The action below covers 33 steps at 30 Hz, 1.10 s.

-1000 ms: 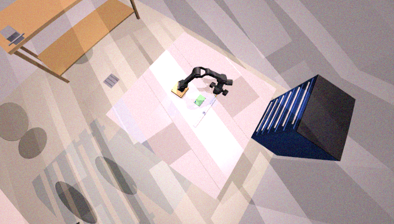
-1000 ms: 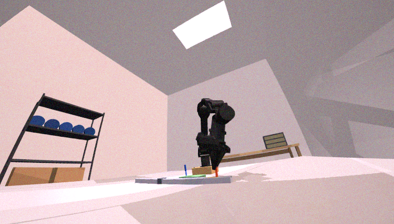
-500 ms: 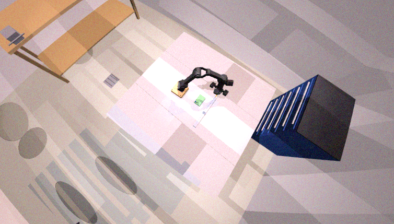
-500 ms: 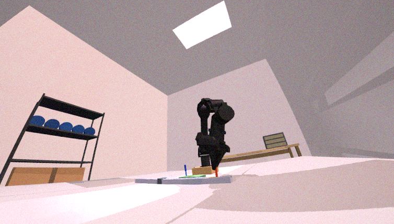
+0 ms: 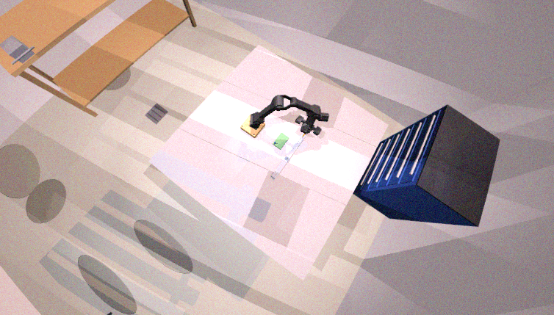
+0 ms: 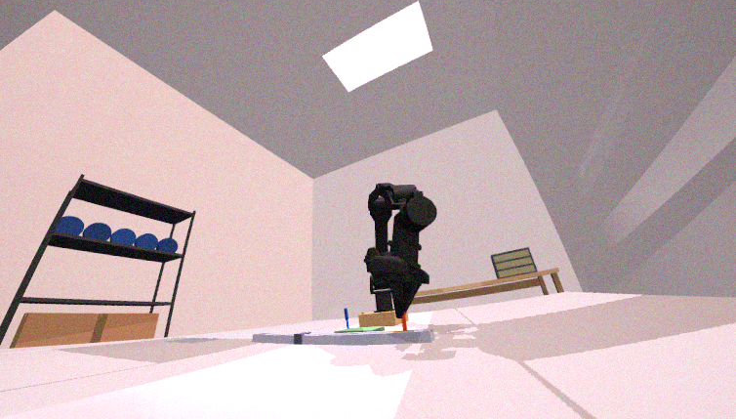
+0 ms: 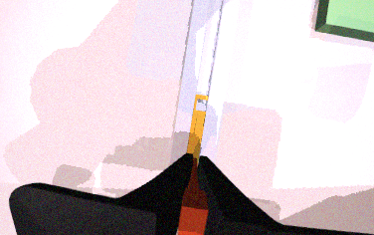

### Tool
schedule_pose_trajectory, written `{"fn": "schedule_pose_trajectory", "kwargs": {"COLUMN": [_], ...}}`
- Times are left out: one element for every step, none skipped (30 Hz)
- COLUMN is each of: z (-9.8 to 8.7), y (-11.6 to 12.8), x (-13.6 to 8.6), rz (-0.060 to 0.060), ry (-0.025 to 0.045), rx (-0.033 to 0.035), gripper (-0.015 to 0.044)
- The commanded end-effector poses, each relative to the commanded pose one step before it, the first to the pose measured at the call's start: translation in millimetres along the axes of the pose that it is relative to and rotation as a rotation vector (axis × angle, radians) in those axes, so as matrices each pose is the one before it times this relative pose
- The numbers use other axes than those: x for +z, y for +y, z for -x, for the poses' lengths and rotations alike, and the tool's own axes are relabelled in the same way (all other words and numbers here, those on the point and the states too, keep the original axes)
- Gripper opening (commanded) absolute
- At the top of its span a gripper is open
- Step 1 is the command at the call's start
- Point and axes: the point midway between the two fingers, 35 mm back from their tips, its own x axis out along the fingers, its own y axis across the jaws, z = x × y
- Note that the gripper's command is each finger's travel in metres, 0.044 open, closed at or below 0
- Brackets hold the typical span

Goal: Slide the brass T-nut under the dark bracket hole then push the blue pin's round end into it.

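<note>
Gripper (image 5: 305, 134) (image 6: 402, 316) (image 7: 196, 158) pinching the orange handle (image 6: 404, 321) (image 7: 193, 217) — brass nut (image 7: 198, 124) below the tips, long axis along the rail (image 5: 280, 169) (image 6: 347, 336) (image 7: 186, 95); my slide would run lengthwise toward the dark bracket (image 5: 286, 158) (image 6: 297, 338) — seating unclear

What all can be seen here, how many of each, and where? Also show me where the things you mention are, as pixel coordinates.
Orange handle (image 6: 404, 321) (image 7: 193, 215): one, orange, between the gripper's fingers
T-nut (image 7: 197, 130): one, brass, at the rail's slot
Rail (image 5: 281, 167) (image 6: 352, 336): one, aluminum, on the tabletop
Bracket (image 5: 286, 158) (image 6: 298, 338): one, dark, on the rail
Tray (image 5: 281, 139) (image 6: 369, 329) (image 7: 350, 15): one, green, beside the rail
Pin (image 6: 347, 317): one, blue, upright at the tray
Drawer cabinet (image 5: 458, 164): one, blue and black, beyond the tabletop
Shelf rack (image 6: 130, 254): one, black, by the wall
Workbench (image 5: 77, 5): one, wooden, off to one side
Arm (image 5: 279, 102) (image 6: 406, 234): one, black
Gripper (image 5: 306, 133) (image 6: 401, 315) (image 7: 196, 158): one, black, shut on the handle
</note>
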Motion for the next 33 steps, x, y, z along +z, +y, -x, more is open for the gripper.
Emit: {"fn": "schedule_pose_trajectory", "kwargs": {"z": [-2.09,-0.01,-0.02,-0.01,-0.02,-0.02,-0.02,-0.02,-0.02,-0.02,-0.02,-0.02,-0.02,-0.02,-0.02,-0.02,-0.02,-0.02,-0.02,-0.02,0.00,-0.01,-0.02,-0.03,-0.04,-0.04,-0.11,-0.12,-0.12,-0.19,-0.19,-0.19,-0.32], "y": [0.36,0.14,0.14,0.14,0.14,0.14,0.14,0.14,0.14,0.14,0.14,0.14,0.14,0.14,0.14,0.14,0.14,0.14,0.14,0.14,0.00,0.01,0.01,0.01,0.00,-0.01,0.00,-0.01,-0.02,0.00,-0.01,-0.02,0.01], "x": [-0.58,0.00,0.00,0.00,0.00,0.00,0.00,0.00,0.00,0.00,0.00,0.00,0.00,0.00,0.00,0.00,0.00,0.00,0.00,0.00,0.22,0.66,1.09,1.28,1.47,1.47,1.54,1.55,1.55,1.43,1.44,1.37,1.64], "rz": [0.0060,0.0004,0.0004,0.0004,0.0004,0.0004,0.0004,0.0004,0.0004,0.0004,0.0004,0.0004,0.0004,0.0004,0.0004,0.0004,0.0004,0.0004,0.0004,0.0004,-0.0001,-0.0003,-0.0005,-0.0006,-0.0007,-0.0007,-0.0005,-0.0005,-0.0005,-0.0003,-0.0003,-0.0003,-0.0001], "ry": [-0.00012,0.00013,0.00012,0.00013,0.00011,0.00011,0.00010,0.00010,0.00010,0.00010,0.00009,0.00008,0.00007,0.00006,0.00006,0.00006,0.00006,0.00006,0.00006,0.00007,0.00000,0.00000,0.00000,-0.00001,-0.00002,-0.00003,-0.00005,-0.00006,-0.00007,-0.00008,-0.00009,-0.00009,-0.00012], "rx": [-0.01350,-0.00189,-0.00192,-0.00192,-0.00188,-0.00188,-0.00184,-0.00184,-0.00187,-0.00187,-0.00184,-0.00184,-0.00180,-0.00182,-0.00182,-0.00181,-0.00181,-0.00181,-0.00181,-0.00181,0.00022,0.00065,0.00109,0.00124,0.00142,0.00142,0.00115,0.00116,0.00116,0.00067,0.00068,0.00065,0.00024], "gripper": [-0.0150,-0.0150,-0.0150,-0.0150,-0.0150,-0.0150,-0.0150,-0.0150,-0.0150,-0.0150,-0.0150,-0.0150,-0.0150,-0.0150,-0.0150,-0.0150,-0.0150,-0.0150,-0.0150,-0.0150,-0.0150,-0.0150,-0.0150,-0.0150,-0.0150,-0.0150,-0.0150,-0.0150,-0.0150,-0.0150,-0.0150,-0.0150,-0.0150]}}
